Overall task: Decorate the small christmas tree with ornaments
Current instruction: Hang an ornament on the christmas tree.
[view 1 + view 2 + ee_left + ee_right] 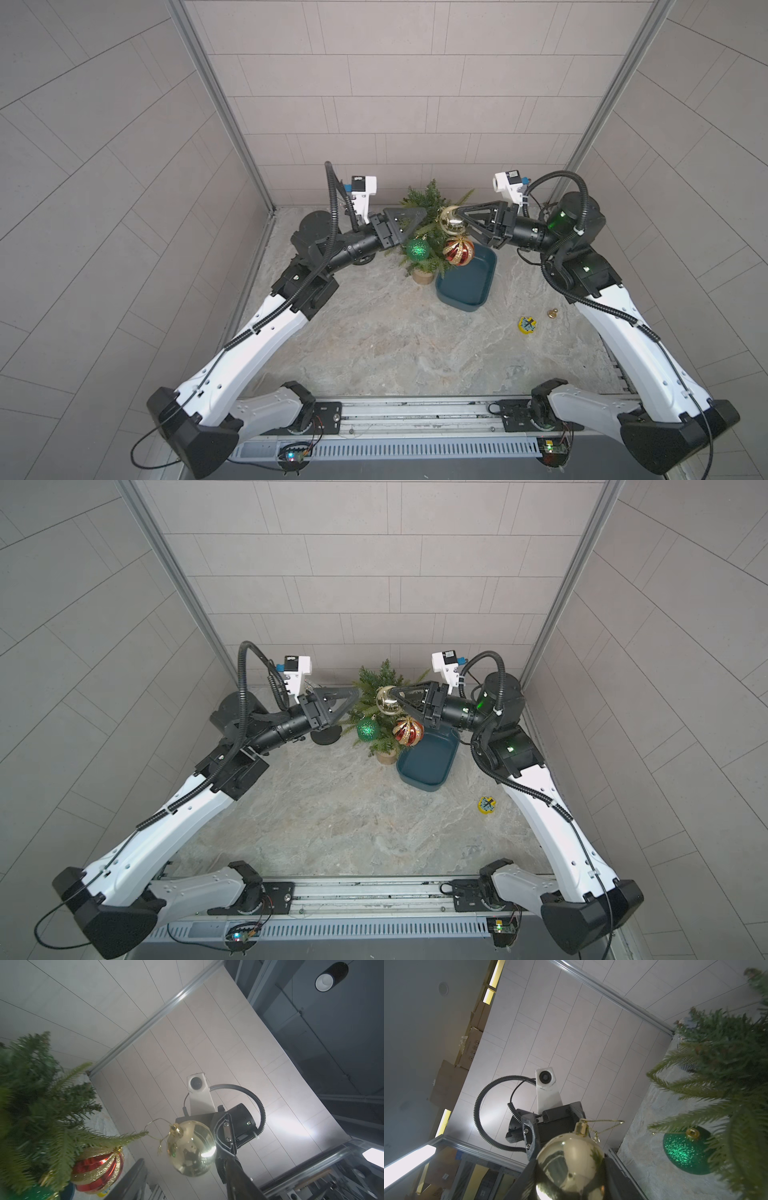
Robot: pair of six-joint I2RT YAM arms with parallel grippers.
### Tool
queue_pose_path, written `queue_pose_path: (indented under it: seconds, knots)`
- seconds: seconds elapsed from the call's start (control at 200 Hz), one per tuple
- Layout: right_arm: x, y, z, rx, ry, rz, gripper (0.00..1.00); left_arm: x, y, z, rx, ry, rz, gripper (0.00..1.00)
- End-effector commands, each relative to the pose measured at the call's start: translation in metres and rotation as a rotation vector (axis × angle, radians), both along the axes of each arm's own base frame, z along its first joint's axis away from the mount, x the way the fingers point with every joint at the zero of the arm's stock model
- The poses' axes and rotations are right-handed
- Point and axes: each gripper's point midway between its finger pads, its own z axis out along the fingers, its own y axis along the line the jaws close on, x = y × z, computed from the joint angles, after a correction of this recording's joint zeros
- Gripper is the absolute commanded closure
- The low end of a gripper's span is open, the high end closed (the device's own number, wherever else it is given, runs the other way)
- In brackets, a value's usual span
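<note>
Three baubles: we count two on the tree (430, 194), one in a grip.
Tree: upright in its pot (423, 277) at the back of the desk (374, 340), just beside the tray (471, 282).
Green bauble (417, 248): hangs on the tree's left side.
Red bauble (458, 250): hangs on its right side, over the tray's rim.
Gold bauble (451, 219): near the treetop, clear of the desk; its loop reaches a branch tip, and we cannot tell whether it is hooked.
Right fingers (462, 221): closed on the gold bauble.
Left fingers (420, 215): spread apart beside the tree, holding nothing that we can see.
Bell (552, 313), disc (527, 325): near each other on the desk, well right of the tray.
</note>
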Motion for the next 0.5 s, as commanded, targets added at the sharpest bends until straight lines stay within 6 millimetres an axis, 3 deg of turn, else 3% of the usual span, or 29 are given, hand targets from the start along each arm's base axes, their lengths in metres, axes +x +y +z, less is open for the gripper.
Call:
queue_pose_path:
  seconds: [0.0, 0.195, 0.495]
  knots:
    - [0.014, -0.001, 0.008, 0.001, -0.026, -0.026, 0.5, 0.007, 0.02, -0.013, 0.03, 0.01, 0.092, 0.35]
    - [0.043, 0.003, 0.004, -0.003, 0.0, -0.051, 0.5, 0.009, 0.03, -0.025, 0.035, 0.032, 0.111, 0.35]
    - [0.07, 0.004, -0.001, -0.011, 0.021, -0.071, 0.51, 0.011, 0.042, -0.033, 0.032, 0.048, 0.127, 0.35]
